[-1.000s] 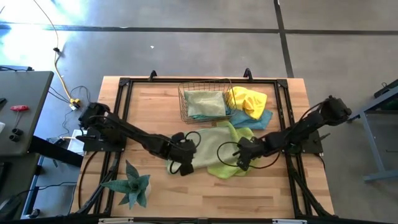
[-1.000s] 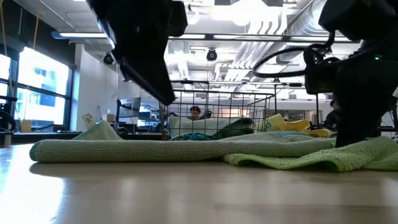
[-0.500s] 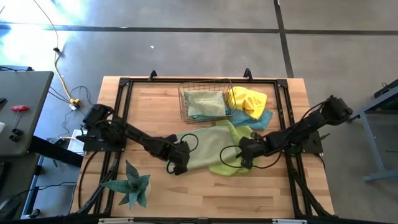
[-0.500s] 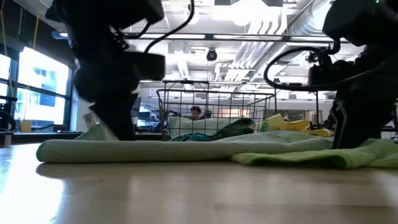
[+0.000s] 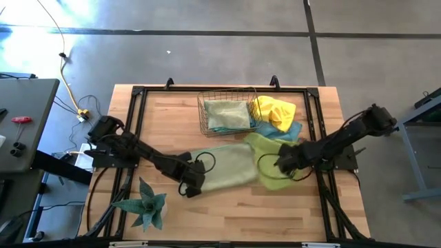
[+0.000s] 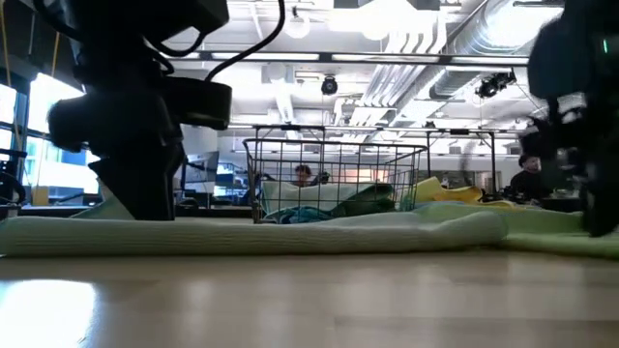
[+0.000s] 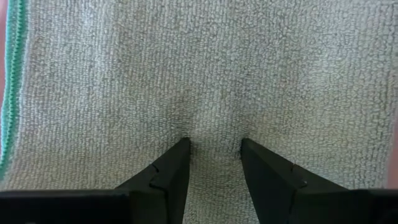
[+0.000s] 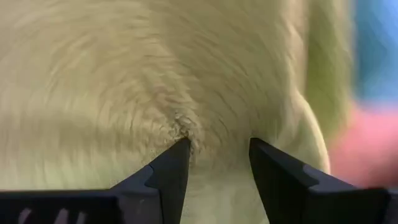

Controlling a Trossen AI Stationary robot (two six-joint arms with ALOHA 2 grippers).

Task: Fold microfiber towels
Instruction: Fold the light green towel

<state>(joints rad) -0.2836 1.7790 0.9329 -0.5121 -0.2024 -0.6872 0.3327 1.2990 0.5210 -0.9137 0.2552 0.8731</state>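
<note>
**Pulling two overlapped towels apart before the fold**

On the wooden tabletop (image 5: 172,103) the pale green towel (image 5: 227,169) lies spread near the middle. The lime green towel (image 5: 260,153) lies just to its right, and the two overlap along one edge. The step in hand looks like separating them so that one can be laid square.

To do it well, each arm should draw low and level along the tabletop. The left pull should go left and the right pull right, so neither cloth lifts or rolls over itself. The pale green towel needs its corners flat and free of the other cloth before any edge is brought over.

The left pincer (image 5: 191,184) sits at that towel's near-left part, part open, with its tips apart over the cloth. The right pincer (image 5: 284,162) is part open over the lime green towel.

Both cloths are soft, limp microfiber with a fine ribbed pile, and the pale one has a teal stitched hem. Such cloth drags and wrinkles easily, so slow pulls suit it.

Farther back, a wire basket (image 5: 207,103) holds a folded towel (image 5: 227,116). To its right lie a crumpled yellow towel (image 5: 272,110) and a blue towel (image 5: 289,132)
</note>
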